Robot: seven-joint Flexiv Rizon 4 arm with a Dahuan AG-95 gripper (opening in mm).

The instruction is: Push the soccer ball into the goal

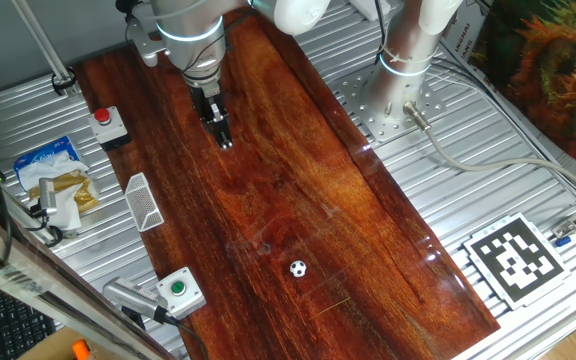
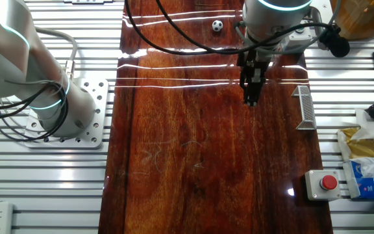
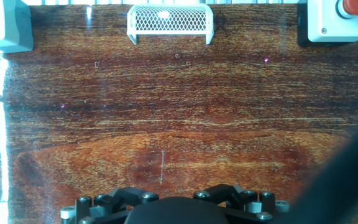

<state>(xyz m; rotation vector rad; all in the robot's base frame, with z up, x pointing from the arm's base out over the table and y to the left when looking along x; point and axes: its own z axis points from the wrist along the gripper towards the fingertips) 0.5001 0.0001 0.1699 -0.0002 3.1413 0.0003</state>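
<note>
Hand view looks along the fingers at the goal (image 3: 170,20), a white mesh frame straight ahead of the gripper (image 1: 224,140) at the table's edge. Fingers appear pressed together, holding nothing. One fixed view shows the soccer ball (image 1: 298,268) well apart from the gripper, on the wooden tabletop (image 1: 298,190). Pushing has not yet begun; the whole task remains.
</note>
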